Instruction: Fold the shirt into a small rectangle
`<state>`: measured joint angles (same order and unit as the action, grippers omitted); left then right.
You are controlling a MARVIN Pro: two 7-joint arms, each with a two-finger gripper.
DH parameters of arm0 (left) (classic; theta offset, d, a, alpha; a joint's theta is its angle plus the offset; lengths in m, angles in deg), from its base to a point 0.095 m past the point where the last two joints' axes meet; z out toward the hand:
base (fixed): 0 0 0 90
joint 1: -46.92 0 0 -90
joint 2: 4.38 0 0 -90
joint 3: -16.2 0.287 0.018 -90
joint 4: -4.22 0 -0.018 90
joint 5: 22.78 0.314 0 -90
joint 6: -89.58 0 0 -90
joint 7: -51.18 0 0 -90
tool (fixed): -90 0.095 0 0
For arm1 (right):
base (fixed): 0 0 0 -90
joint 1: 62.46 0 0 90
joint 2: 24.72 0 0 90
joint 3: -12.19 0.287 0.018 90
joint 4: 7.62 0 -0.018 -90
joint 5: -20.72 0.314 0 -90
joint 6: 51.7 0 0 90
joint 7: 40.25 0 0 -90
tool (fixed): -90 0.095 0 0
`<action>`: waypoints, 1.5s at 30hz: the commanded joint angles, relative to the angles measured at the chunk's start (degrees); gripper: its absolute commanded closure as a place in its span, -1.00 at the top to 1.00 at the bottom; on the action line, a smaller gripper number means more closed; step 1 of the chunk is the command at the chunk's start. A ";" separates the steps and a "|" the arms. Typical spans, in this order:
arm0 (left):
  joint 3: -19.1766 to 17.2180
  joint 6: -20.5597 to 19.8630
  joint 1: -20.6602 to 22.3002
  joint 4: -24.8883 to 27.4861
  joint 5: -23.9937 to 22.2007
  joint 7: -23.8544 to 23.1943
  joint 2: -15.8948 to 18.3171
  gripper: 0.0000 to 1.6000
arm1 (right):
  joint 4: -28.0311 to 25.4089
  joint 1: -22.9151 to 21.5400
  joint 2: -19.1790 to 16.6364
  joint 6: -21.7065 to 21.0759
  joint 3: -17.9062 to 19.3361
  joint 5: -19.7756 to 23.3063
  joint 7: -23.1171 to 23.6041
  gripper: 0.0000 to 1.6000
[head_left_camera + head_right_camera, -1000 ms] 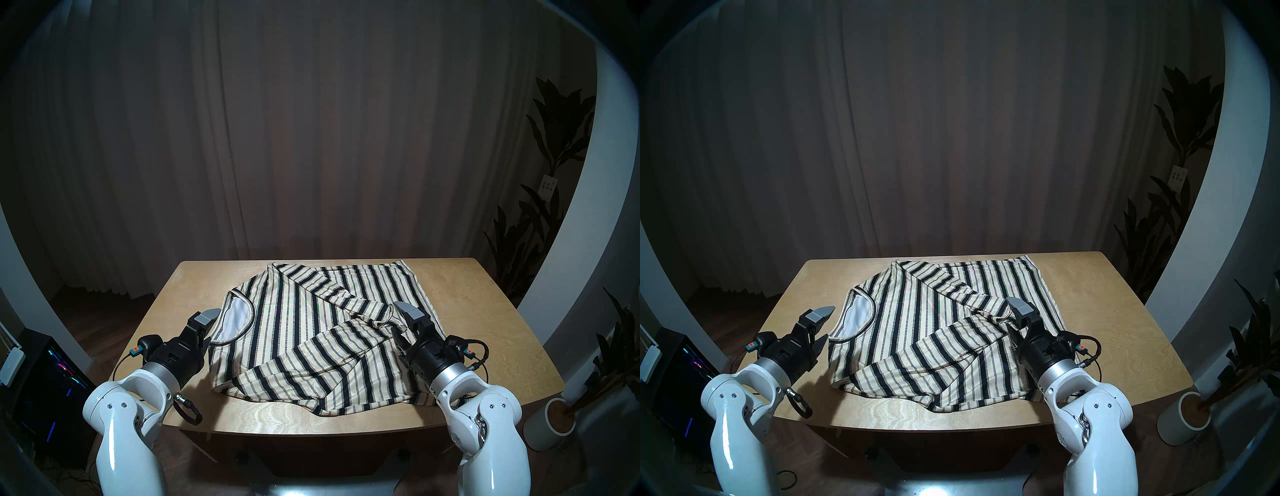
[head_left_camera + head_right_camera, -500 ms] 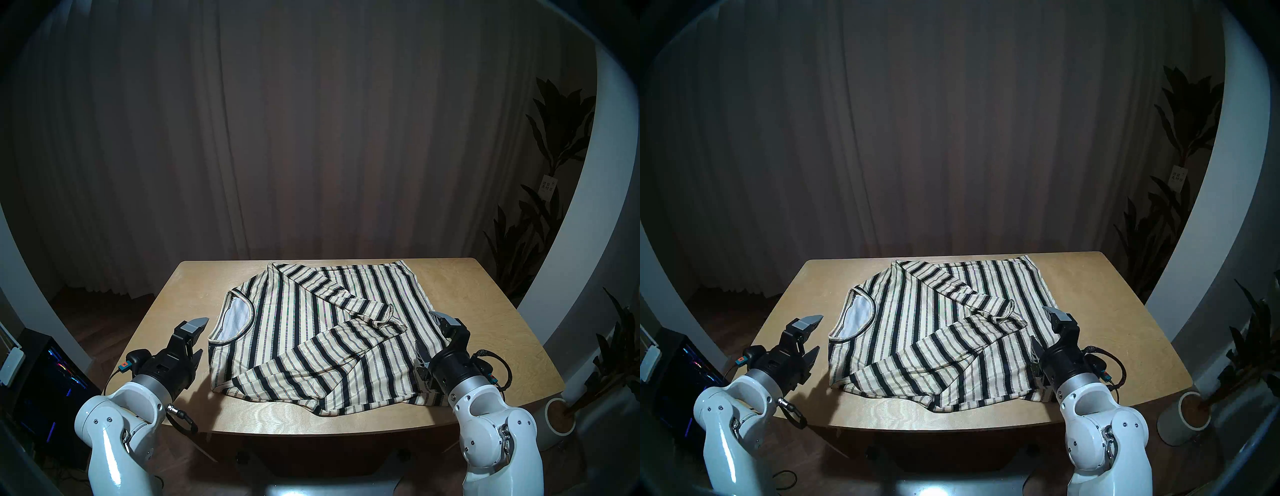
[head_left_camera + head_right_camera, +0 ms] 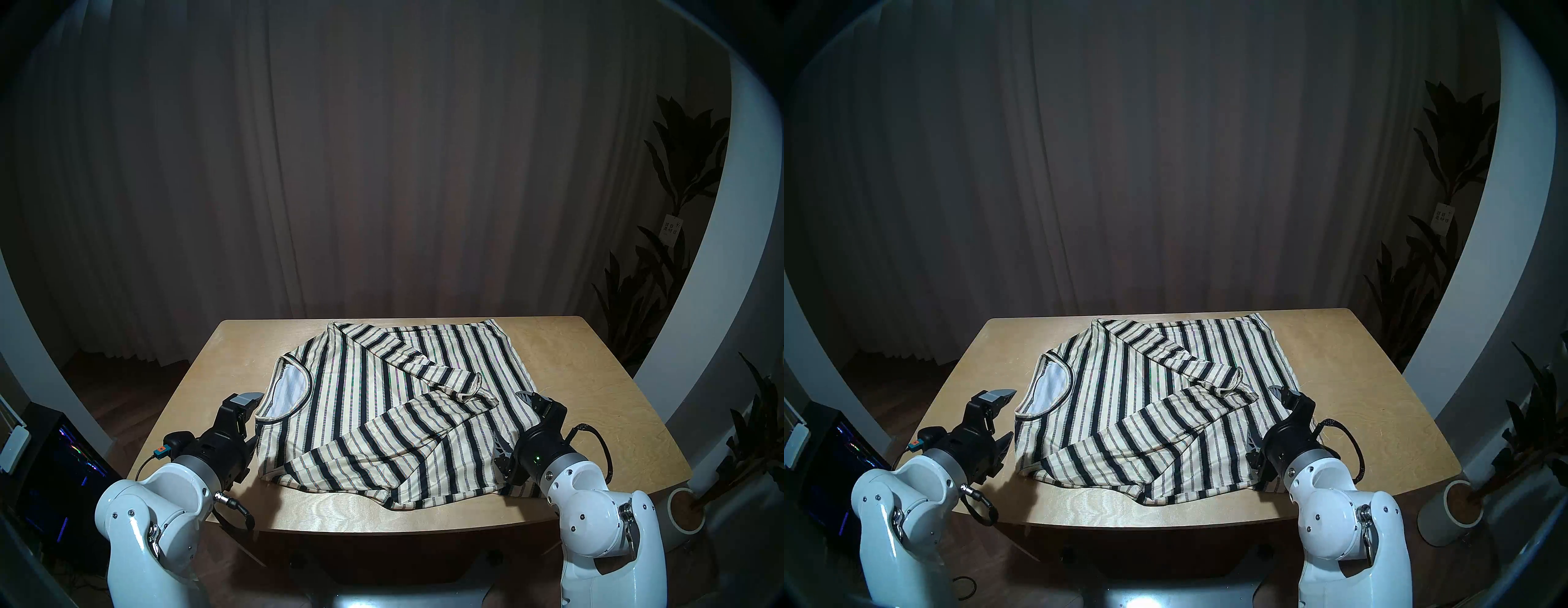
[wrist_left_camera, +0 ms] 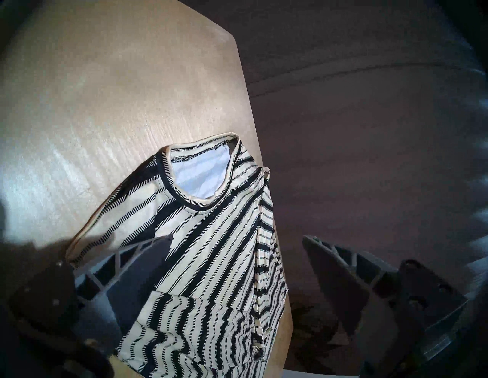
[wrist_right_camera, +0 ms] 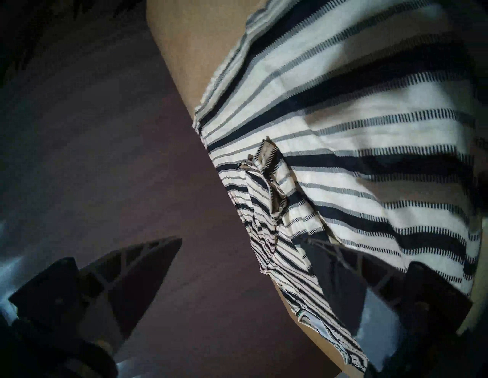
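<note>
Currently the shirt [image 3: 382,407] lies spread on the wooden table [image 3: 594,382], both sleeves crossed over its body, neckline [image 3: 288,390] toward the robot's left. Left gripper [image 3: 998,414] is spread wide and empty at the shoulder edge; right gripper [image 3: 515,420] likewise gapes, empty, at the hem side. Judgement: next fold needs each lower finger slid under all layers before closing. Pinch both ends level, or the sleeves slip out.

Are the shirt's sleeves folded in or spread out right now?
Folded in: both sleeves lie crossed over the shirt body, cuffs near the middle. It is not yet a small rectangle.
</note>
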<state>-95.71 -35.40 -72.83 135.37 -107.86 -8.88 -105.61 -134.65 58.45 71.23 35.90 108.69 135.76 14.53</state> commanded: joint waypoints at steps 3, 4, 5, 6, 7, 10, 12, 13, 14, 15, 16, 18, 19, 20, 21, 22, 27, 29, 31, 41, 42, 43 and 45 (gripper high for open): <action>-0.84 3.21 -2.75 0.66 2.00 -3.39 -1.28 1.00 | -3.04 0.42 -0.83 -1.15 0.04 2.48 -2.54 1.00; -1.35 2.78 -3.74 0.76 1.25 -4.13 -1.26 1.00 | -3.83 0.86 -1.33 -1.54 0.28 2.80 -3.06 1.00; -1.78 2.21 -4.25 0.81 0.15 -4.15 -1.47 1.00 | -4.43 0.94 -1.50 -1.54 0.54 3.13 -3.51 1.00; -2.15 1.99 -4.71 0.78 -0.59 -4.71 -1.76 1.00 | -4.81 0.99 -1.76 -1.81 0.83 3.52 -3.87 1.00; -2.15 1.99 -4.71 0.78 -0.59 -4.71 -1.76 1.00 | -4.81 0.99 -1.76 -1.81 0.83 3.52 -3.87 1.00; -3.03 -0.40 -6.24 0.65 -3.64 -5.13 -1.76 1.00 | -6.69 2.20 -2.67 -3.06 2.41 5.22 -5.15 1.00; -3.39 -1.36 -6.68 0.47 -5.12 -5.43 -1.75 1.00 | -7.62 3.23 -3.13 -4.10 3.51 6.66 -5.80 1.00; -3.62 -1.93 -6.96 0.40 -5.61 -5.76 -1.55 1.00 | -7.85 3.77 -3.16 -4.68 4.17 7.74 -5.84 1.00; -3.83 -2.26 -7.17 0.35 -5.86 -5.75 -1.48 1.00 | -7.95 4.16 -3.30 -5.14 4.74 8.66 -6.16 1.00; -4.52 -3.64 -7.28 -0.48 -7.70 -6.36 -1.02 1.00 | -7.79 4.57 -3.45 -5.70 5.17 9.16 -6.10 1.00; -4.92 -4.15 -7.40 -1.01 -8.06 -6.85 -0.65 1.00 | -7.61 4.85 -3.39 -6.00 5.48 9.55 -5.94 1.00; -6.10 -5.44 -7.02 -2.46 -10.41 -7.41 -0.39 1.00 | -7.04 5.25 -2.90 -6.42 6.02 10.74 -5.62 1.00; -6.10 -5.44 -7.02 -2.46 -10.41 -7.41 -0.39 1.00 | -7.04 5.25 -2.90 -6.42 6.02 10.74 -5.62 1.00; -6.53 -5.88 -6.89 -3.01 -10.65 -7.72 -0.03 1.00 | -6.50 5.59 -2.82 -7.16 6.24 11.16 -4.90 1.00; -7.03 -6.56 -6.72 -4.13 -10.76 -8.60 0.57 1.00 | -5.28 6.00 -1.94 -7.60 6.54 11.85 -3.38 1.00; -7.21 -6.76 -6.69 -4.75 -10.78 -9.06 0.70 1.00 | -4.65 6.08 -1.70 -7.81 6.59 11.75 -2.64 1.00; -7.28 -6.48 -6.31 -5.73 -10.28 -8.69 0.35 1.00 | -2.67 5.86 0.00 -7.36 7.06 12.78 -0.36 1.00; -7.12 -7.06 -5.86 -6.27 -10.63 -8.05 0.70 1.00 | -2.67 6.36 0.16 -7.53 7.09 12.86 0.26 1.00; -6.97 -7.94 -5.63 -6.62 -11.05 -7.77 1.29 1.00 | -3.09 7.10 0.33 -7.38 7.04 12.47 0.43 1.00; -9.05 -13.99 -5.27 -8.63 -18.13 -2.52 5.30 1.00 | -4.64 10.77 2.67 -5.98 5.59 10.99 1.66 1.00; -9.05 -13.99 -5.27 -8.63 -18.13 -2.52 5.30 1.00 | -4.64 10.77 2.67 -5.98 5.59 10.99 1.66 1.00; -9.36 -14.92 -5.00 -9.19 -18.59 -2.30 6.32 1.00 | -4.51 10.88 2.82 -6.13 5.50 11.67 1.51 1.00; -10.03 -16.31 -4.15 -10.30 -20.25 -1.83 7.51 1.00 | -4.63 11.57 2.86 -6.40 4.75 10.48 2.27 1.00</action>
<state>-103.97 -47.73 -78.59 126.61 -123.48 -12.37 -102.67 -137.59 67.76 72.42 29.51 114.69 146.80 15.21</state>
